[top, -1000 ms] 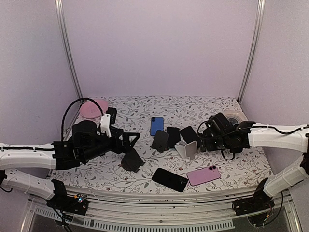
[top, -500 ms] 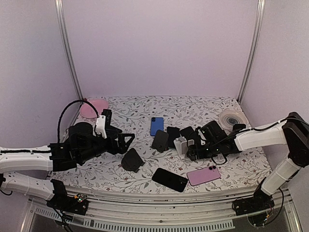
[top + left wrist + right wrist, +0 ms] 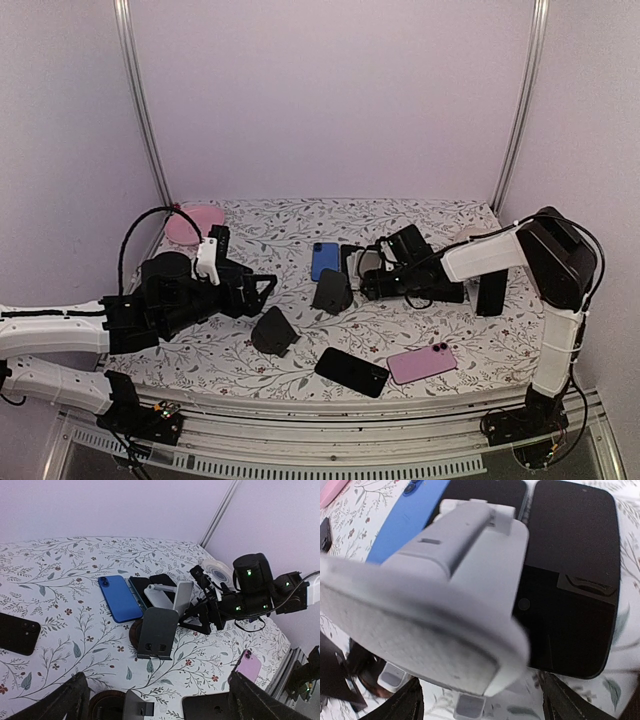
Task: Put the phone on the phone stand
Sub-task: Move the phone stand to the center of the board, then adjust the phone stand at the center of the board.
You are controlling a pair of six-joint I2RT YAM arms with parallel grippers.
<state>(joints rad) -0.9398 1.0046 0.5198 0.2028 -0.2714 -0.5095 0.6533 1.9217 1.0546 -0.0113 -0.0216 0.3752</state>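
Your right gripper point(image 3: 376, 277) has swung in from the right side of the table point(image 3: 470, 345) to its middle, and the white phone stand point(image 3: 181, 596) has come with it. Its fingers flank the stand, but you cannot tell whether they clamp it. The left gripper point(image 3: 262, 288) hangs spread wide, holding nothing. Phones lie flat: the blue phone point(image 3: 120, 599) mid-table, the pink phone point(image 3: 421, 363) near the front edge. The step looks like positioning the stand. Next, settle it upright and fetch a phone.

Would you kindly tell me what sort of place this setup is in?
Probably a robot test booth in a lab: plain walls on metal posts enclose a floral-covered table, two arms are bolted at its near edge, and phones and stands lie about.
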